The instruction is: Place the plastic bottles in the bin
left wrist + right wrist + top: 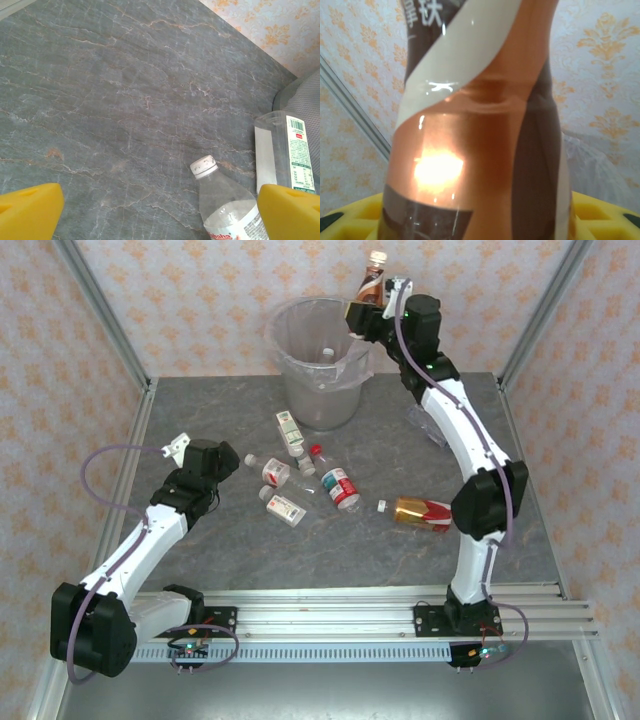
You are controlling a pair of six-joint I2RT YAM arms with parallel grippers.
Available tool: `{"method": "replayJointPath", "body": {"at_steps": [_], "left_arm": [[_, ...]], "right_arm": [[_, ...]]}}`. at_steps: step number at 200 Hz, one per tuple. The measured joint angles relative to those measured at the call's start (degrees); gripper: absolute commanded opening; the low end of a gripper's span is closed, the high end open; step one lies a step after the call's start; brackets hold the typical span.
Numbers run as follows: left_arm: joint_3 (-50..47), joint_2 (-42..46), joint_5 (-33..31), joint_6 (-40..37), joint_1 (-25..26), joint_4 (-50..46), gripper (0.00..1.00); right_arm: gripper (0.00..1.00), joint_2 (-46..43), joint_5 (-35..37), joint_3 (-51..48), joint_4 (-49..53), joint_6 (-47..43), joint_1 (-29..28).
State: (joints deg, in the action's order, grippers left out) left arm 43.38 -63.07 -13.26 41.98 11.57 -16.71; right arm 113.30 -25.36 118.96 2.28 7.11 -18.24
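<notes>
Bin (318, 370) is standing at the far side of the counter (200, 420) in the overhead view. My right end effector (366, 312) is hovering at its right rim, clamping a brown bottle (374, 278) that is standing upright, cap up, long axis vertical. The bottle is sitting over the rim's right edge rather than the middle, so the mouth is lying to the left of and below my grip. I am judging that a short shift leftward is needed before letting go. My left end effector (232, 462) is hanging low over the counter, spread wide, just left of the loose bottles (338, 490), and that arm is the nearer one to them.

From the left wrist, my yellow fingers (30, 212) are standing apart and gripping nothing. A white-capped bottle (222, 210) is lying just ahead, toward the right finger, its long axis running away from me with the cap pointing far. A green-and-white labelled bottle (285, 150) is lying beside it on the right.

From the right wrist, the brown bottle (480, 115) is rising straight up between my yellow pads (600, 210), which are pressing its lower body from both sides. Clear bag plastic (600, 165) is showing low on the right behind it; I am taking that for the bin's lining.
</notes>
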Motion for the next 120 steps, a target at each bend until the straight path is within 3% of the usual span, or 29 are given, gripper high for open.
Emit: {"method": "replayJointPath", "body": {"at_steps": [62,120], "left_arm": [[0.00,0.00,0.00,-0.04,-0.09,-0.81,1.00],[0.00,0.00,-0.04,-0.42,-0.39,-1.14,1.00]], "right_arm": [[0.41,16.74,-1.73,21.73,6.14,0.31,-0.37],[0.41,21.68,-3.23,26.01,11.96,-1.68,-0.92]]}}
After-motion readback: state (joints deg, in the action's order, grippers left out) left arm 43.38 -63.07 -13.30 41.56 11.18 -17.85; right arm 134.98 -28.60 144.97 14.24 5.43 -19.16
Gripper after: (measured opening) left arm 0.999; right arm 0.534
